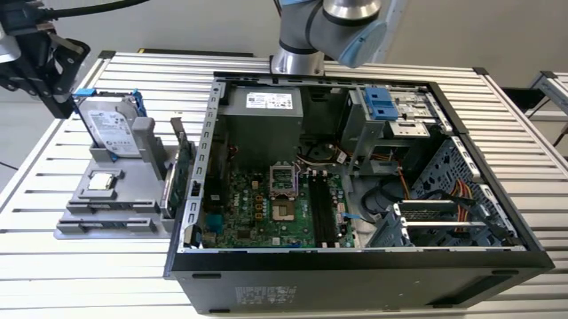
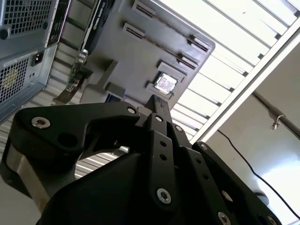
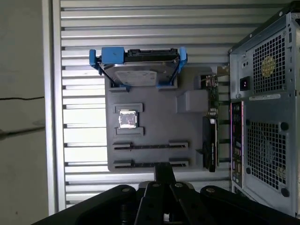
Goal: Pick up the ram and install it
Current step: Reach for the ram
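exterior view: we log gripper (image 1: 60, 106) just beside hard drive (image 1: 116, 129) on grey holder (image 1: 133, 198), open PC case (image 1: 355, 256) to the exterior view's right | second wrist view: fingertips (image 2: 157, 105) pressed together, pinching nothing | first wrist view: expansion card (image 3: 211, 98) stands between grey holder and PC case; where the ram sits, we cannot tell

The computer case (image 1: 355, 289) lies on the table (image 1: 53, 266), toward the exterior view's right. Left of it sits a holder tray (image 1: 89, 226): a hard drive (image 1: 114, 133) stands at its far end, a chip (image 1: 103, 180) lies mid-tray, and seemingly an expansion card (image 1: 180, 179) stands along its case-side edge. The gripper (image 1: 60, 103) hangs left of the drive.
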Available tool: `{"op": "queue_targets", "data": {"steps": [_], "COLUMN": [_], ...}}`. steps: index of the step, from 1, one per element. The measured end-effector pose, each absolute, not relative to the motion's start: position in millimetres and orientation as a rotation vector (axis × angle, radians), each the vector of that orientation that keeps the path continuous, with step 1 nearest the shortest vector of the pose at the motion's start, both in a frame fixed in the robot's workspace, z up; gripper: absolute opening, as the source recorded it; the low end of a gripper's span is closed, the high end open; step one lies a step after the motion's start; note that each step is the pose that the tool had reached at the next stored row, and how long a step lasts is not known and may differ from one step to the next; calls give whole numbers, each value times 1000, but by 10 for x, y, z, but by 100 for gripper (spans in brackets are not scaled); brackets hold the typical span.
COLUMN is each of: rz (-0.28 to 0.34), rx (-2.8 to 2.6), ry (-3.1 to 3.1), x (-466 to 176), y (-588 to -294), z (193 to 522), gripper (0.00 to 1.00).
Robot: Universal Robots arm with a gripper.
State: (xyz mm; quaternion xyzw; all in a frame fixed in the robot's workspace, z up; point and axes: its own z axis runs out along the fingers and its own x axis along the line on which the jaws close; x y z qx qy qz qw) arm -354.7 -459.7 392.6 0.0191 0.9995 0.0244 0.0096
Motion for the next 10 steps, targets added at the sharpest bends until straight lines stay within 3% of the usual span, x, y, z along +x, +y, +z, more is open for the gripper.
{"op": "queue_targets", "data": {"steps": [10], "rz": [76], "rx": [60], "ry": [3121], "x": [-3547], "y": [-4731], "z": [3926], "gripper": [0]}}
